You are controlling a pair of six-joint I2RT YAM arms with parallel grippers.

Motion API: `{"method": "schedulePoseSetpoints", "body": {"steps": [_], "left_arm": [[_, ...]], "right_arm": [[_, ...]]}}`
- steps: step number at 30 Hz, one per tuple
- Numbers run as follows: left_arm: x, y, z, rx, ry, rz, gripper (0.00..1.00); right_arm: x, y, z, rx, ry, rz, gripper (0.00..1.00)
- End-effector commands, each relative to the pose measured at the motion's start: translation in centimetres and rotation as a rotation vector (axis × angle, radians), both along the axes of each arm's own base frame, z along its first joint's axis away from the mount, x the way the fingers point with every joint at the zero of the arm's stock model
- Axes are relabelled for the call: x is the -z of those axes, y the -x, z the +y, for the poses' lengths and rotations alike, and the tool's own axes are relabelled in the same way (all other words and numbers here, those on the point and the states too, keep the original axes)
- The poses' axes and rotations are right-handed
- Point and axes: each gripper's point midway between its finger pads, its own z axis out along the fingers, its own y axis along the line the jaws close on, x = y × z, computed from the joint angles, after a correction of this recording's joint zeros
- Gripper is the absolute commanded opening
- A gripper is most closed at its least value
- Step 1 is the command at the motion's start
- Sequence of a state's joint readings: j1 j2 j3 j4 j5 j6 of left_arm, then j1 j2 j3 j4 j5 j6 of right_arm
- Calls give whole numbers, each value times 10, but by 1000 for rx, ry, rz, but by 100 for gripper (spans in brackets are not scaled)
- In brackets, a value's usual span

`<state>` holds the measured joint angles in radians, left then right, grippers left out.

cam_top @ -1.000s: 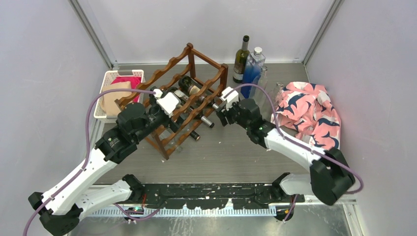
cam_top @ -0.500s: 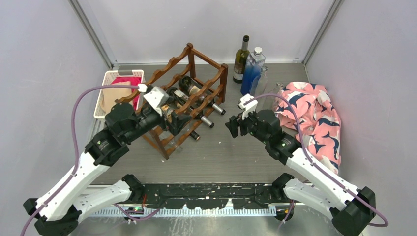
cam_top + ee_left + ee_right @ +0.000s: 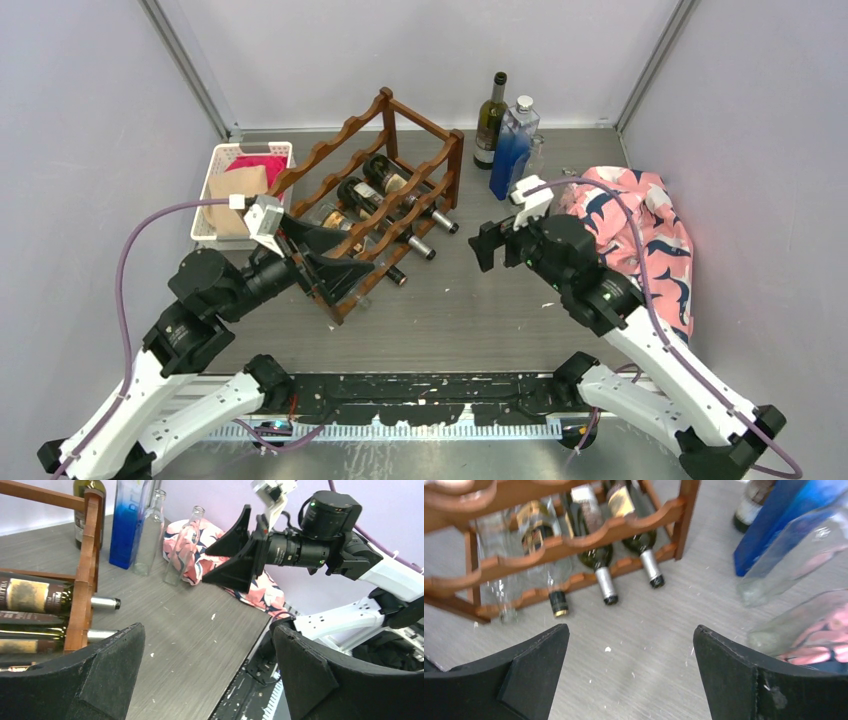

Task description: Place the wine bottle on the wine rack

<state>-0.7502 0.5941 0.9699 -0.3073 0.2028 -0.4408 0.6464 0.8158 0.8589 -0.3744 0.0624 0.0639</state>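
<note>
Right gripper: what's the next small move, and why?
Probably swing the right gripper toward the back, at the dark green wine bottle standing upright beside the wine rack. Its jaws are wide open and hold nothing, and it hangs clear of the rack. That bottle is not yet racked and stands on the right arm's side, next to a blue bottle.

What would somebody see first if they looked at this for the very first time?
Probably the dark wooden wine rack standing mid-table, with bottles lying in it, necks poking out of its near side. After that, the bright blue bottle behind it on the right and the pink patterned cloth heaped by the right wall.
</note>
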Motion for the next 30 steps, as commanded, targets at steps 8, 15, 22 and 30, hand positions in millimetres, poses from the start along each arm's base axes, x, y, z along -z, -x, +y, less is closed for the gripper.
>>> {"method": "schedulePoseSetpoints", "body": {"steps": [8,15,22,30], "left_arm": [[-15,8,-5,59,-17,-8,95],[-16,7,-10,115,-174,-85,90],[-5,0,-3,72,-227,-134,91],[4,3,-3,88,-220,-138,91]], "right_arm": [[-125,-22,-62,369,-128,-172,99],[-121,-53,-107,531,-116,-89,95],[-84,-82,-167,730,-147,51,88],[-56,-123,-176,730,-136,155,78]]}}
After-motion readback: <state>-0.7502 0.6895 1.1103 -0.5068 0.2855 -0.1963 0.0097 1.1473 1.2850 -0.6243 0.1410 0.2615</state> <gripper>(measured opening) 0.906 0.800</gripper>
